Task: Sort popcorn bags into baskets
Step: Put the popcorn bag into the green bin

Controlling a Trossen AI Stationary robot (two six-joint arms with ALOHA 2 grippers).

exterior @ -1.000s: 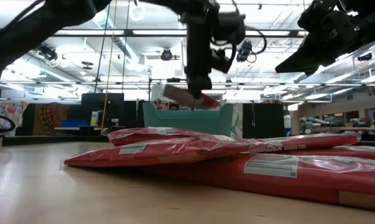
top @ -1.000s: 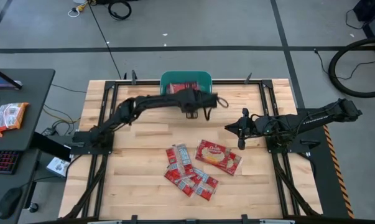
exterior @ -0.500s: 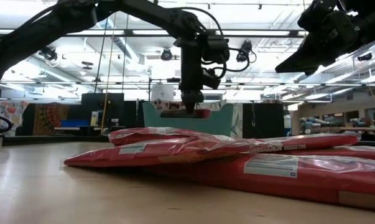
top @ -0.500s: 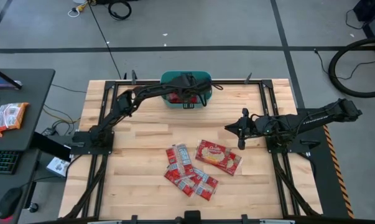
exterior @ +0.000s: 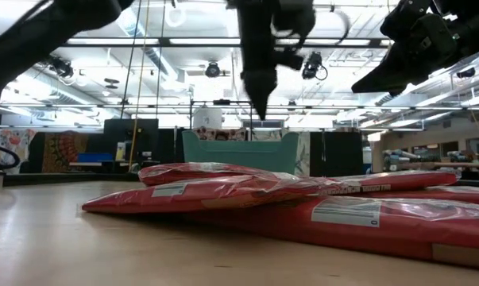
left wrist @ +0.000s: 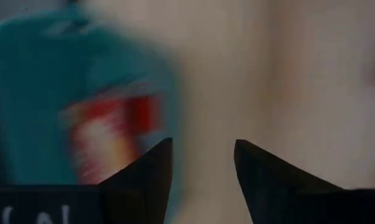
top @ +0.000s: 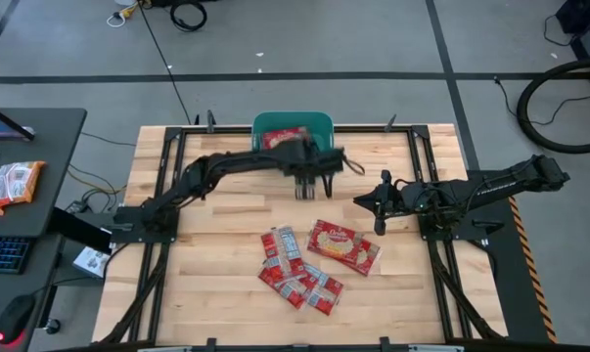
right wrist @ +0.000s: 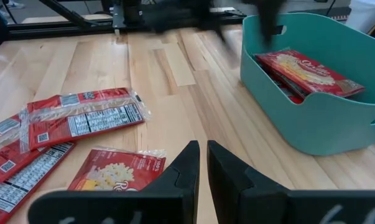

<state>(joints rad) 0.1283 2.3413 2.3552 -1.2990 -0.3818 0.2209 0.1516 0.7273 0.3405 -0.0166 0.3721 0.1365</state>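
Hovering just in front of the teal basket [top: 293, 121], my left gripper [top: 307, 189] has its fingers apart and, as far as the blur shows, empty. At least two popcorn bags lie inside; the loose bags [top: 304, 264] lie mid-table. My right gripper [top: 378, 217] waits nearby, fingers almost together.

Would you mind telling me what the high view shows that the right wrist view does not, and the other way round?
Only the high view shows the whole table, both arms at once, the left gripper empty above bare wood in front of the teal basket, and the side desk with orange-white packets.

Only the right wrist view shows the right gripper's fingers nearly together, the printed label panels on the packets, and a popcorn bag lying tilted inside the basket.

Both show the basket with a red bag in it, the loose popcorn bags on the table and the larger bag.
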